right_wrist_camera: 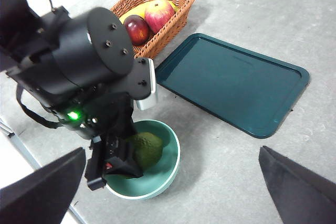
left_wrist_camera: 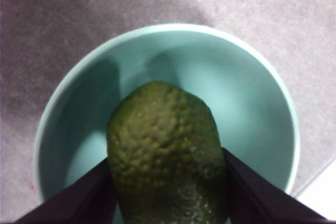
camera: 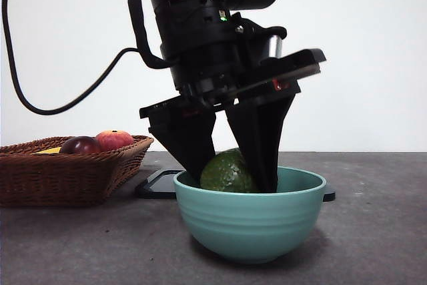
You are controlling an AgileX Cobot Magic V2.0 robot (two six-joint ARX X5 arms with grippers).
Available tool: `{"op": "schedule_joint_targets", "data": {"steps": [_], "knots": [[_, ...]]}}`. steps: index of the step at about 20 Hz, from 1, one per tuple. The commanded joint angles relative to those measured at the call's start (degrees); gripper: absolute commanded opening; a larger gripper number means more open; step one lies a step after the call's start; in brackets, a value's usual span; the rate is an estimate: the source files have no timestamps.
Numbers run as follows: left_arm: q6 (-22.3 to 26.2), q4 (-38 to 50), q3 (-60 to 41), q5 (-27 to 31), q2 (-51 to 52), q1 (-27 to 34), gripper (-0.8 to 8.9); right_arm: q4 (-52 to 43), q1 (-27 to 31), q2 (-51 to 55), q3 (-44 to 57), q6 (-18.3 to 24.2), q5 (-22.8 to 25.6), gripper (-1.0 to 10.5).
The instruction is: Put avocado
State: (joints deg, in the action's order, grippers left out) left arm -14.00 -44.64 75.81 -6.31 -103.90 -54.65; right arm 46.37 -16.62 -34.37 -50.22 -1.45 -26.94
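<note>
The avocado (camera: 227, 173) sits in the teal bowl (camera: 250, 221) on the counter (camera: 373, 231). The left gripper (camera: 230, 177) has its two jaws pressed on the avocado's sides. The right gripper (right_wrist_camera: 173, 192) hangs up high, wide open, holding nothing.

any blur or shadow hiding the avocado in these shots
Left wrist view: avocado large, slightly soft, left gripper jaws shading the teal bowl. Front view: sharp, the fruit partly masked by dark jaws. Right wrist view: clear, only partly hidden behind the jaws.
</note>
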Motion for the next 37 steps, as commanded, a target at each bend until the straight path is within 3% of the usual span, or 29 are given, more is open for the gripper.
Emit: {"op": "schedule_joint_targets", "data": {"steps": [1, 9, 14, 20, 27, 31, 37], "knots": [[1.3, 0.1, 1.3, -0.2, -2.0, -0.7, 1.84, -0.6, -0.3, -0.3, -1.0, 0.4, -0.1, 5.7], [1.3, 0.8, 1.3, -0.2, -3.9, -0.9, 1.91, -1.0, -0.3, -0.3, -1.0, 0.4, -0.1, 5.7], [1.8, 0.9, 1.3, -0.2, -3.9, -0.9, 4.49, -1.0, -0.3, -0.3, -1.0, 0.4, -0.1, 5.7], [2.0, 0.0, 3.9, -0.2, -1.2, -0.9, 4.49, -0.9, -0.3, -0.3, -1.0, 0.4, -0.1, 5.7], [4.1, -4.0, 4.3, 0.8, 14.6, -0.9, 4.50, -0.9, -0.3, -0.3, -1.0, 0.4, -0.1, 5.7], [5.6, -7.0, 4.3, 7.0, 27.8, -0.7, 5.56, -0.9, -0.3, -0.3, -1.0, 0.4, -0.1, 5.7], [6.9, -16.9, 4.3, 14.3, 46.9, -0.1, 5.62, -0.9, -0.3, -0.3, -1.0, 0.4, -0.1, 5.7]]}}
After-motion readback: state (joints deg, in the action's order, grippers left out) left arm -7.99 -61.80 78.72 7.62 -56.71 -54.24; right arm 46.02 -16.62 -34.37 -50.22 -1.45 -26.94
